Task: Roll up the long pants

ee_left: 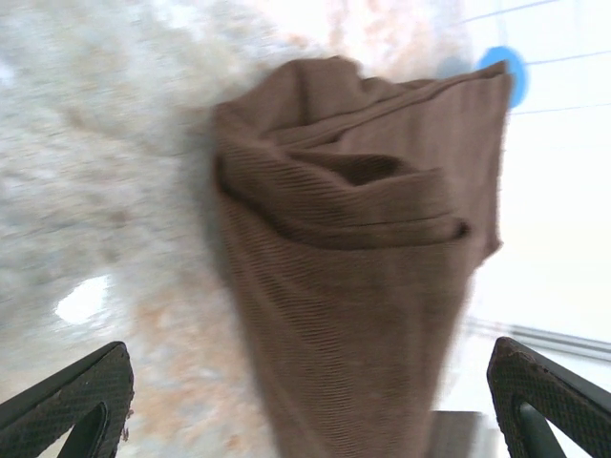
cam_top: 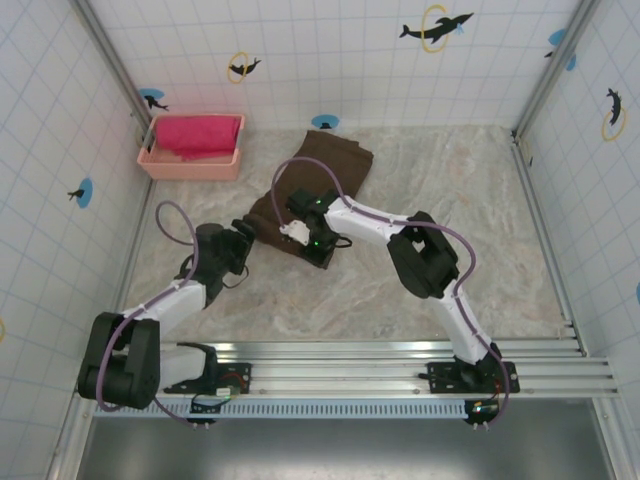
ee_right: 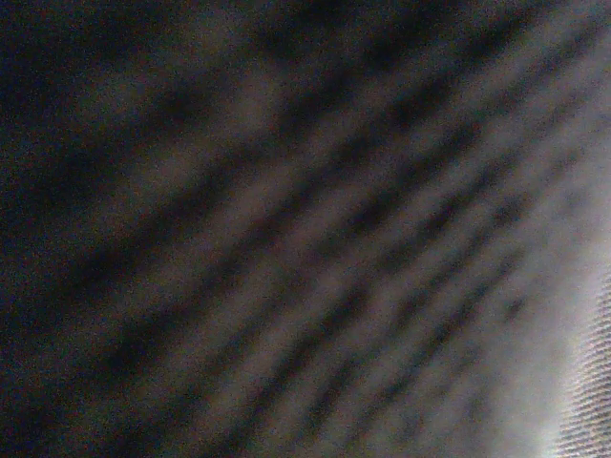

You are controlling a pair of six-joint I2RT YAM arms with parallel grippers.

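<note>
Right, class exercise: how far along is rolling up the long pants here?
Done: the near end of the long pants is wound into a short roll. In hand: the right fingers rest, shut, on that roll; the left fingers stand open beside it. Left: the far flat stretch is not yet rolled.

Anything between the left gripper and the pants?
Nothing visible. The left gripper is open, and the long pants run straight ahead from between its fingers, lying on the table.
</note>
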